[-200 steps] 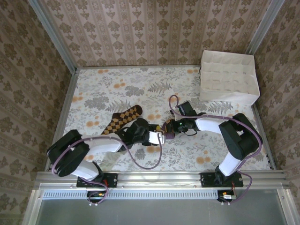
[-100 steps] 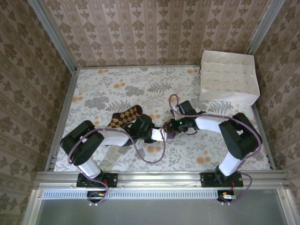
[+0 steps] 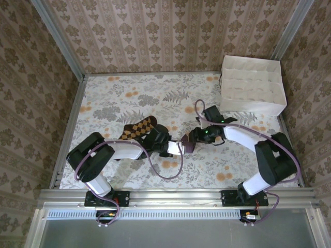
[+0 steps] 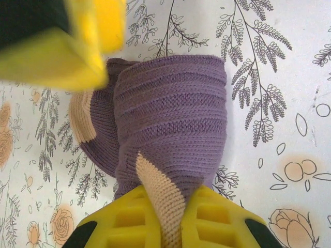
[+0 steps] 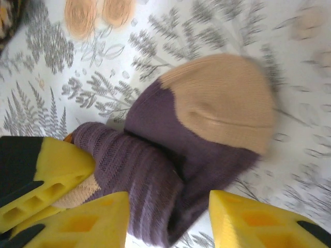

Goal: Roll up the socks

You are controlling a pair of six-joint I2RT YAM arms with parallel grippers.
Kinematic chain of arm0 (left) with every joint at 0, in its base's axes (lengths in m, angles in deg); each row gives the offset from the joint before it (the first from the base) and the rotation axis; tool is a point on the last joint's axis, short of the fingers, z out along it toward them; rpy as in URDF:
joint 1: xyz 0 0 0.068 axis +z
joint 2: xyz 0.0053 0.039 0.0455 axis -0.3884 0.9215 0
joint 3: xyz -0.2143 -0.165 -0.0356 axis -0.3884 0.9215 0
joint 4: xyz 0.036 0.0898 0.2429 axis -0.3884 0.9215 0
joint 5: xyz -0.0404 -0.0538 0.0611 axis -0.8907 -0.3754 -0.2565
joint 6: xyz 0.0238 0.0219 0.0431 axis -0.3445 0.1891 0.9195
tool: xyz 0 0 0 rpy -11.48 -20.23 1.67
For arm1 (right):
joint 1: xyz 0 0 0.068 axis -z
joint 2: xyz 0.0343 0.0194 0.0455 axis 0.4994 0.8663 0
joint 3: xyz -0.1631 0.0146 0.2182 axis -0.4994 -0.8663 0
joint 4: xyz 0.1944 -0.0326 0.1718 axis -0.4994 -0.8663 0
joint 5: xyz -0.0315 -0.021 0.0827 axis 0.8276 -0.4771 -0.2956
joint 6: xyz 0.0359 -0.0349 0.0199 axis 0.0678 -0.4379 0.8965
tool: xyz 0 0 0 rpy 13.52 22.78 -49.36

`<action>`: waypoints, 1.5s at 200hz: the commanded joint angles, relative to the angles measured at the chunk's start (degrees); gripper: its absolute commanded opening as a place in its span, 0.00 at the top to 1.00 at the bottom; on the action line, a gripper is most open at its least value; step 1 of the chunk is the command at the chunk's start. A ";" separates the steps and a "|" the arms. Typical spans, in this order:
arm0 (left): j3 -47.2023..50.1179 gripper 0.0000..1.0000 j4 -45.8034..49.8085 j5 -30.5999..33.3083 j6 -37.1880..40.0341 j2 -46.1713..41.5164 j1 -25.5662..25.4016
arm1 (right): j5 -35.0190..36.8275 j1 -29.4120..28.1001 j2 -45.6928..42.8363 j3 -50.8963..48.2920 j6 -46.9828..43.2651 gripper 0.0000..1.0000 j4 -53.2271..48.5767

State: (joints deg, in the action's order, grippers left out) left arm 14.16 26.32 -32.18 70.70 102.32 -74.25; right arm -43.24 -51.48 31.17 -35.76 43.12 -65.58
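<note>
While gripping the tan band of the purple sock (image 4: 170, 113) in the tightly closed left claw (image 4: 161, 222), holds the half-made roll straight ahead of the jaws, long axis running away from them across the counter (image 4: 289, 62). Opposite, toward the toe end, right claw (image 5: 170, 217) with jaws apart, loosely straddling the roll, pinching nothing. Sits mid-counter between both claws, about equally near each. Probably soft: ribbed knit, purple body, rounded tan toe, squashy, apt to spring open. Further out to the left, flat on the flowered cloth, brown checked sock (image 3: 137, 129), untouched; white divided box (image 3: 253, 85) well apart in the far right corner.
</note>
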 commanded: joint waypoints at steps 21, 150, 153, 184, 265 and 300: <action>0.73 1.00 6.10 3.03 0.89 2.29 -0.89 | 5.24 5.19 -1.90 0.23 -0.45 0.49 -4.36; 2.20 1.00 5.32 4.21 2.31 1.11 -4.59 | 2.42 5.08 20.22 8.99 -1.14 0.77 0.91; 2.20 1.00 5.35 4.34 2.32 1.07 -4.66 | 2.38 5.08 20.22 8.97 -1.09 0.77 0.88; 1.54 1.00 6.36 6.62 2.89 1.24 -4.79 | 3.71 5.06 15.38 6.95 -0.15 0.74 0.50; 1.27 1.00 6.26 7.38 3.05 1.33 -4.96 | 4.28 2.17 10.91 6.99 1.68 0.66 -0.12; 1.95 1.00 5.55 6.82 3.26 -0.07 -5.20 | 3.59 -0.04 17.68 9.00 1.85 0.78 0.29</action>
State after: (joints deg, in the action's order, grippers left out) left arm 14.23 25.88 -25.21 72.82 102.19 -78.73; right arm -38.63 -50.21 44.33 -28.76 44.36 -65.78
